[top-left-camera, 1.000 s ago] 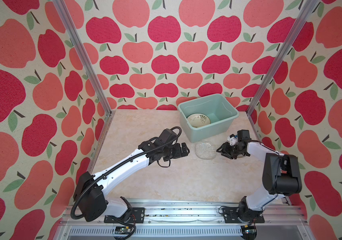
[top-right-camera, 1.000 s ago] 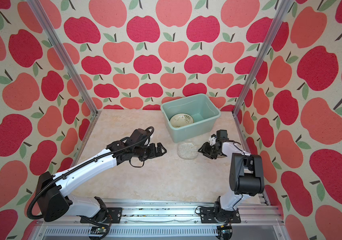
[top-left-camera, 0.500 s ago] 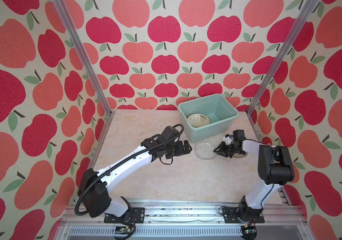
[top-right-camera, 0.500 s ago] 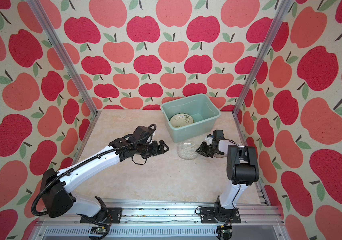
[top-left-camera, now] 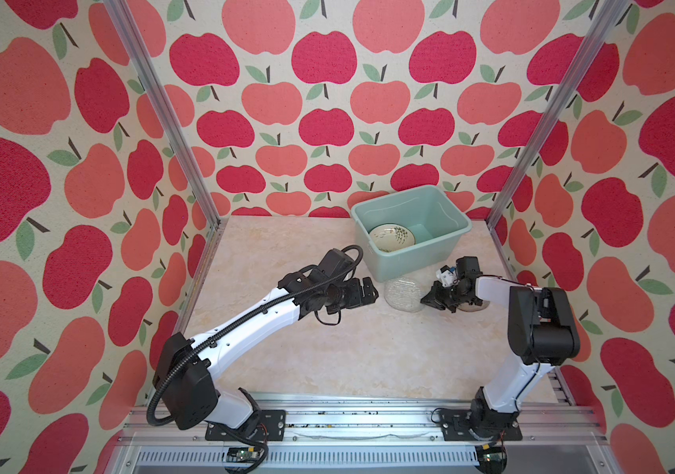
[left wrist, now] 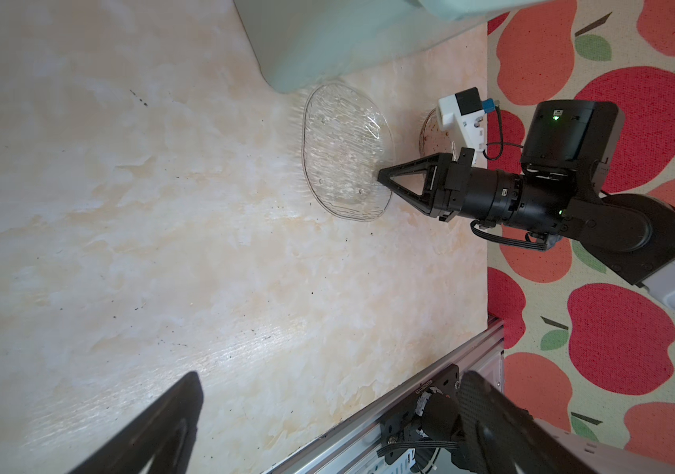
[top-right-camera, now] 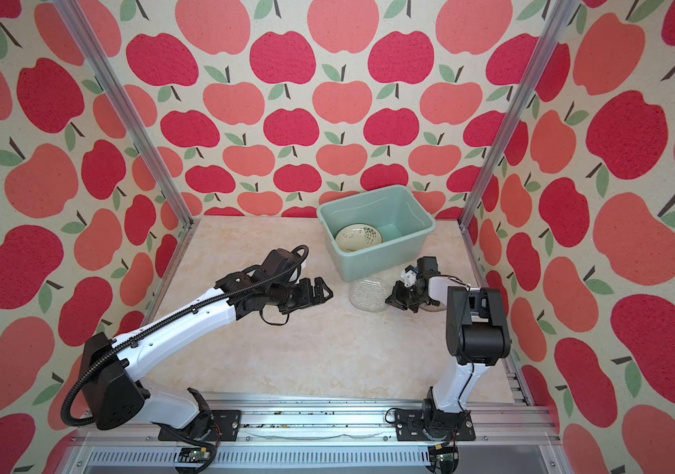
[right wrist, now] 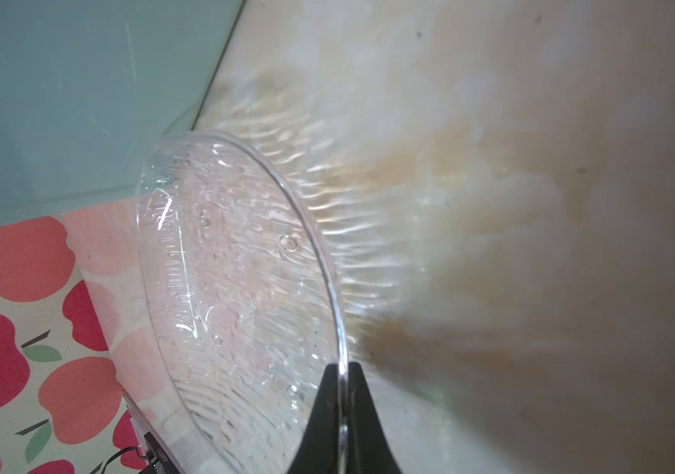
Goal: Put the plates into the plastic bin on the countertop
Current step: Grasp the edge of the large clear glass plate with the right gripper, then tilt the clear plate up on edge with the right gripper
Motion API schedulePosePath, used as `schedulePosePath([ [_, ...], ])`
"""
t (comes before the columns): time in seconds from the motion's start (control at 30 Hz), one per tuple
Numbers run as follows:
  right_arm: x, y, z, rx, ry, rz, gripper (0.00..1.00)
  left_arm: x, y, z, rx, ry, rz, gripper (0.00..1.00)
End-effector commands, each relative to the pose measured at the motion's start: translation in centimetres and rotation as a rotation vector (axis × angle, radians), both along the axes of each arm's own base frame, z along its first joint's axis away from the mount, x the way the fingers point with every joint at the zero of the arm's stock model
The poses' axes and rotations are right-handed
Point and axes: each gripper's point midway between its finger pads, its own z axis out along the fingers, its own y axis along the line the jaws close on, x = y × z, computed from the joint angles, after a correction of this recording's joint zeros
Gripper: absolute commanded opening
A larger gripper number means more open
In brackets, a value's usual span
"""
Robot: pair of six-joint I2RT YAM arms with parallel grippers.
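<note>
Right hand (top-left-camera: 424, 298) is clamped on the rim of the glass plate (top-left-camera: 403, 292) just beside the bin (top-left-camera: 418, 258), near the right edge of the counter (top-left-camera: 327, 361). Left hand (top-left-camera: 372, 288) hovers near the plate, fingers apart.

White arms (top-left-camera: 245, 332) carry black joints (top-left-camera: 190, 381) and cables (top-left-camera: 151, 408).

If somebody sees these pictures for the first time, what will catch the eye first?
The walls with big red apples surround everything. At the back right stands the mint plastic bin with a cream plate inside. Just in front of it, the right end effector pinches the rim of a clear glass plate.
</note>
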Motion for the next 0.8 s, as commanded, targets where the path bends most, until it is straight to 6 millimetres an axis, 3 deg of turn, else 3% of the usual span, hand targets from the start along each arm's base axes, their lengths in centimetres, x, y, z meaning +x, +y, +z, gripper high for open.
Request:
schedulePosePath([
  [0.0,-0.8,0.2,2.9,-0.031,-0.05,0.053,0.01,-0.5,1.2,1.7,-0.007,-0.033,0.03,0.99],
  [0.23,-4.3,1.2,5.8,-0.039,-0.065,0.101,0.0,-1.2,3.6,2.6,-0.011,-0.064,0.068,0.99],
  [0.5,-7.5,3.9,9.9,-0.001,-0.124,0.17,0.0,-2.2,6.5,3.4,-0.017,-0.098,0.112,0.99],
  [0.77,-9.7,7.1,12.9,0.075,-0.148,0.265,0.0,-3.4,8.0,3.1,-0.027,-0.103,0.125,0.99],
])
